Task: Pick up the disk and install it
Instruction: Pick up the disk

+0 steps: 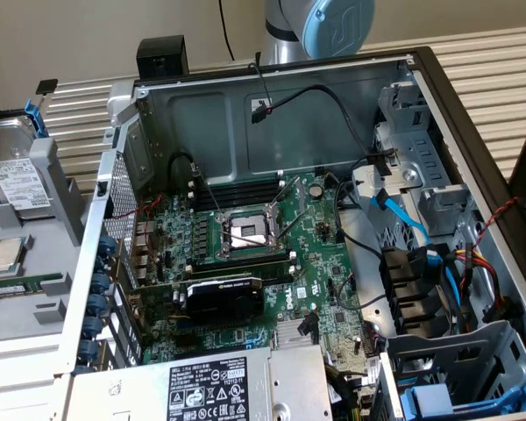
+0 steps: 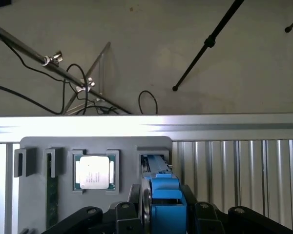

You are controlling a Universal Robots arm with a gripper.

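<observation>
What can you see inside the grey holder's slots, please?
The disk, a processor chip and a memory stick, each in its own slot. What lies beneath them is covered.

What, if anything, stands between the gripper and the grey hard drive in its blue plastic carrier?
Nothing visible does: the jaws of the gripper sit against the blue carrier frame of the grey metal disk, slotted in the grey tray.

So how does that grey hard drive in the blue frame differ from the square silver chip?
The grey rectangular hard drive is bigger than the square silver chip. The drive stands on edge; the chip lies flat. The drive wears a blue frame; the chip is bare. Both sit in the grey holder.
</observation>
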